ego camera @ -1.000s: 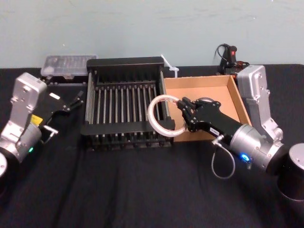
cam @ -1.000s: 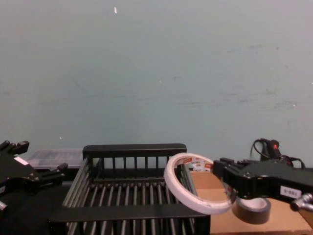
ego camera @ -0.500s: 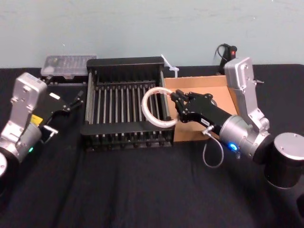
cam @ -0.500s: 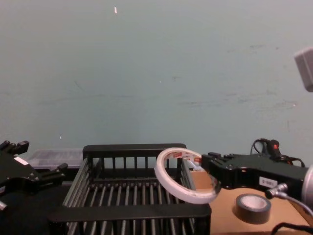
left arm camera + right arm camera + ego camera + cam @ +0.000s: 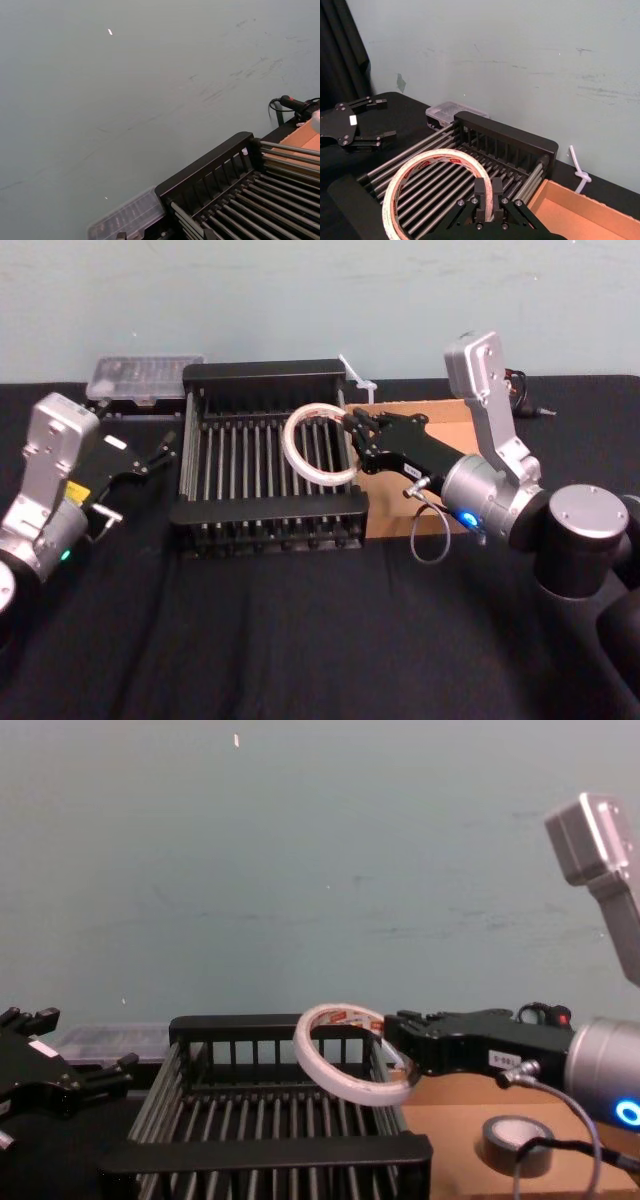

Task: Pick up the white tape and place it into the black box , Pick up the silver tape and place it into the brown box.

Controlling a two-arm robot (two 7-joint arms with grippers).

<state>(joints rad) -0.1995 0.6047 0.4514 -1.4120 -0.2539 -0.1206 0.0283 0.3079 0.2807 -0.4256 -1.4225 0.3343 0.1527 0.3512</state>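
Observation:
My right gripper [image 5: 352, 436] is shut on the white tape [image 5: 291, 440], a large thin ring with red marks on its core [image 5: 440, 156]. It holds the ring upright in the air above the right part of the black box [image 5: 265, 371], a slatted crate. The chest view has the ring [image 5: 335, 1012] hanging over the crate's far right corner. The silver tape [image 5: 516, 1138] lies flat in the brown box [image 5: 450, 1145], a cardboard tray right of the crate [image 5: 400, 408]. My left gripper [image 5: 140, 455] is parked open left of the crate.
A clear plastic case [image 5: 143, 375] sits behind the crate's left corner. A white zip tie [image 5: 358, 382] lies between the two boxes at the back. A black cable with a red-tipped handle [image 5: 295, 103] is at the back right. Black cloth covers the table.
My right gripper has carried the white tape leftward and a little back, from over the brown box's left wall to above the black box. The left arm has stayed still.

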